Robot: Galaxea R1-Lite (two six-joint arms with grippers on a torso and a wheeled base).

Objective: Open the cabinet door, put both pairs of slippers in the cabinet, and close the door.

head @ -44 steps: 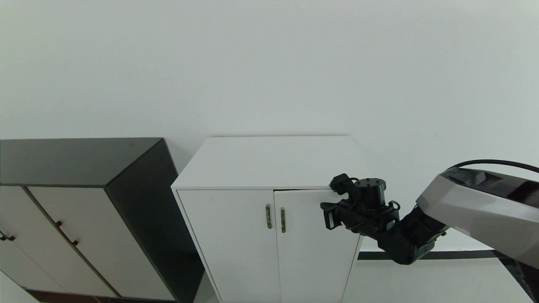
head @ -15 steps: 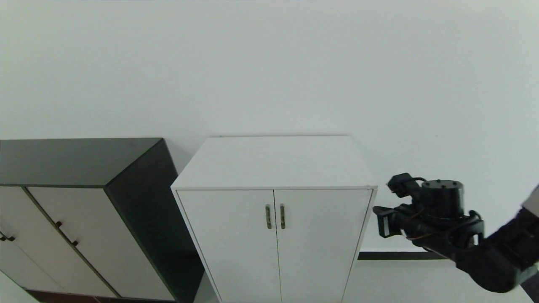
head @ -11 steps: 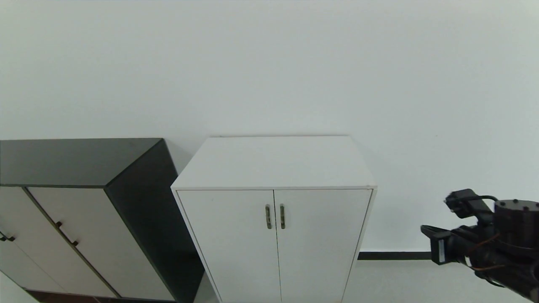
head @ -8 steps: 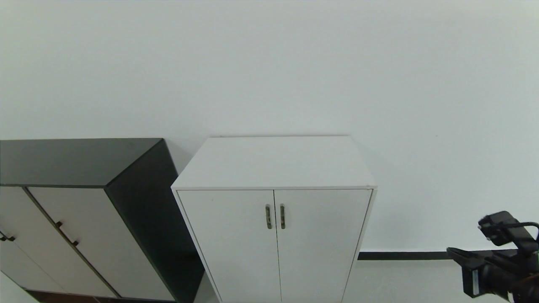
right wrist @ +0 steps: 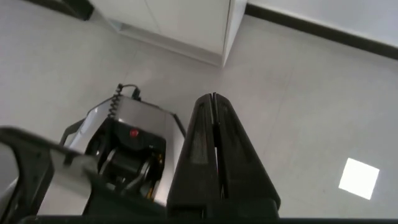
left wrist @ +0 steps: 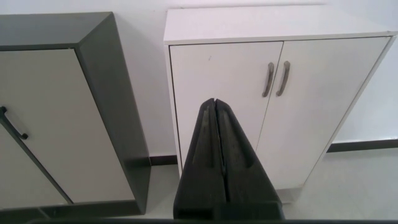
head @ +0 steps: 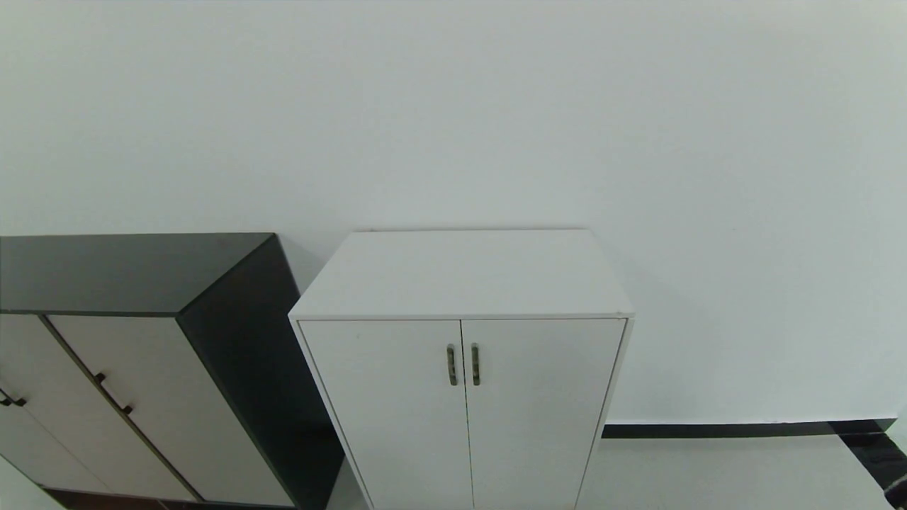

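Observation:
The white cabinet (head: pixel 460 283) stands against the wall with both doors shut, and its two metal handles (head: pixel 463 365) meet at the middle seam. In the left wrist view the cabinet (left wrist: pixel 273 81) faces me, and my left gripper (left wrist: pixel 214 106) is held in front of its left door, some way back, with its black fingers pressed together on nothing. My right gripper (right wrist: pixel 213 99) points down at the pale floor, away from the cabinet's foot (right wrist: pixel 186 31), fingers closed and empty.
A black-sided cabinet with light doors (head: pixel 134 368) stands close on the white cabinet's left. Open floor (head: pixel 708 474) lies to its right, with a dark skirting strip (head: pixel 723 429) along the wall.
The right cabinet door, slightly ajar at first, now sits flush. My right arm drew back from it to the right and down, leaving the head view.

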